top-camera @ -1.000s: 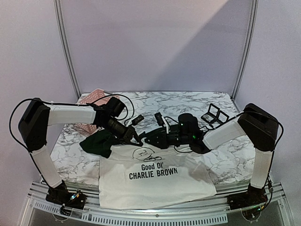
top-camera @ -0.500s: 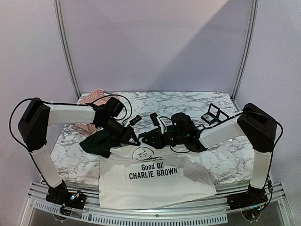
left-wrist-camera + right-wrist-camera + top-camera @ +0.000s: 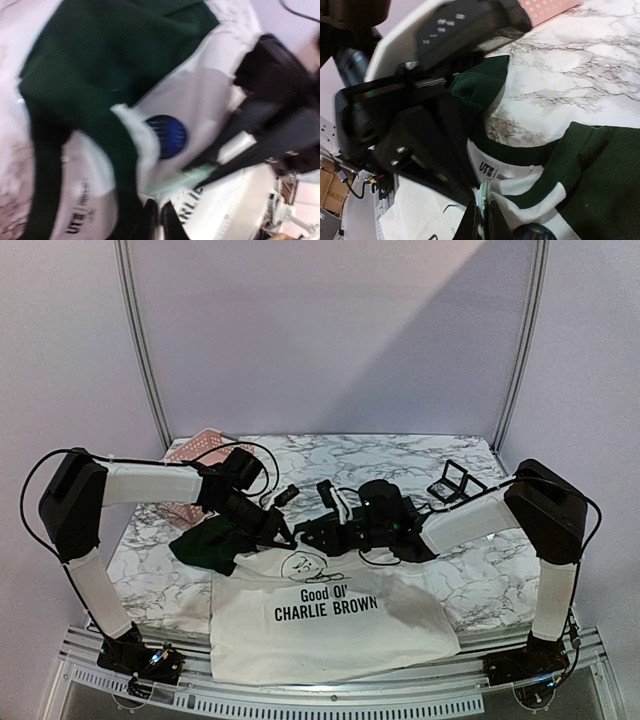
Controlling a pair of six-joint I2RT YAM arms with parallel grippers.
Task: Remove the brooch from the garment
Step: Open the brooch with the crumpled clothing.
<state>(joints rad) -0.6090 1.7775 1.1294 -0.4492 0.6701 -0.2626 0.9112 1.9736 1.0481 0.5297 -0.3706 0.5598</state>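
Observation:
The garment (image 3: pixel 330 625), white with dark green sleeves, lies on the marble table with its collar end bunched and raised between both grippers. My left gripper (image 3: pixel 284 538) (image 3: pixel 157 222) is shut on fabric at the dark green collar. Facing it, my right gripper (image 3: pixel 305 536) (image 3: pixel 482 220) is shut on a thin pale green disc (image 3: pixel 484 194) (image 3: pixel 182 179), seen edge-on with a fold of white cloth. A dark blue round piece (image 3: pixel 166 136) (image 3: pixel 536 233) sits on the white fabric beside it. I cannot tell which of the two is the brooch.
A pink perforated basket (image 3: pixel 200 452) stands at the back left behind the left arm. A small black open frame (image 3: pixel 455 482) lies at the back right. One green sleeve (image 3: pixel 205 545) spreads on the marble table (image 3: pixel 500 570) to the left.
The right arm and its gripper have shifted slightly, and the raised collar has stayed about where it was. Both grippers have stayed shut.

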